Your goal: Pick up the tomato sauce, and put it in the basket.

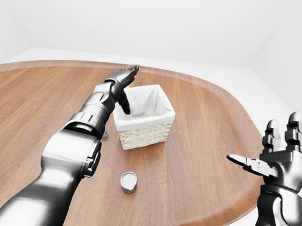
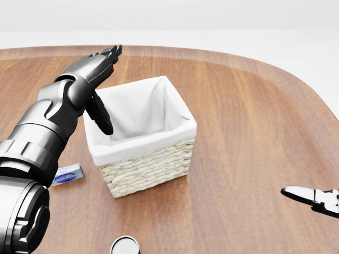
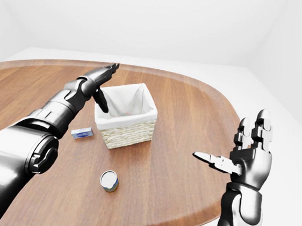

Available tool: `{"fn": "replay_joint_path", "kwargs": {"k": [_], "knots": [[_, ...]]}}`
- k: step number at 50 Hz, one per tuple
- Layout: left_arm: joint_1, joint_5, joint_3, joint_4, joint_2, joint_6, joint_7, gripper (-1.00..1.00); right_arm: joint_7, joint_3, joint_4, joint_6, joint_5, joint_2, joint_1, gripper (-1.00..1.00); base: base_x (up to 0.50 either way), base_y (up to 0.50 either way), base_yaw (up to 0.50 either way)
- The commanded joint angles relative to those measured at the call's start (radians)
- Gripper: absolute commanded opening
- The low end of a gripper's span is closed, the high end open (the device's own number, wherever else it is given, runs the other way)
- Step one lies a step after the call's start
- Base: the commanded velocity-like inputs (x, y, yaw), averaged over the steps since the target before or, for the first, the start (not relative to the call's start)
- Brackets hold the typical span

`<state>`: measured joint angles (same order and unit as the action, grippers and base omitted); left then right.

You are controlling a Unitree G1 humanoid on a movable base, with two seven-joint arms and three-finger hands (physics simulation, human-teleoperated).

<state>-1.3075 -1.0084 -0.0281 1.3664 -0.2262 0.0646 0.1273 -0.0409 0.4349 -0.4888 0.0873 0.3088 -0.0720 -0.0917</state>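
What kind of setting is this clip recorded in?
Most likely a bare simulated test room, not a real home: one rounded wooden table set against plain white walls and floor, holding a lined wicker basket, a small can and a small blue box.

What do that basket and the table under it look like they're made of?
The basket looks like pale woven wicker or straw: its walls show plaited rows. A white liner, seemingly cloth, folds softly over the rim. The table looks like reddish-brown wood with a smooth, faintly glossy finish: long grain streaks run across it. As a simulator's render, these are looks only.
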Motion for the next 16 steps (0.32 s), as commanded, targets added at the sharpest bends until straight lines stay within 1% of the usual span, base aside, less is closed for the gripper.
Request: {"fn": "replay_joint_path", "kwargs": {"k": [1,10,16], "knots": [[-0.005,0.000,0.002,-0.001,0.000,0.007,-0.006,1.00,-0.002,0.000,0.006,0.000,-0.001,0.001,0.000,1.00,0.00,0.00,0.00],[-0.015,-0.006,0.002,-0.001,-0.006,0.008,-0.001,1.00,0.000,-0.001,0.005,0.000,-0.001,-0.001,0.001,1.00,0.00,0.00,0.00],[-0.043,-0.009,0.004,-0.004,-0.011,0.023,0.007,1.00,0.000,-0.004,0.009,0.000,-0.003,-0.003,0.003,1.00,0.00,0.00,0.00]]}}
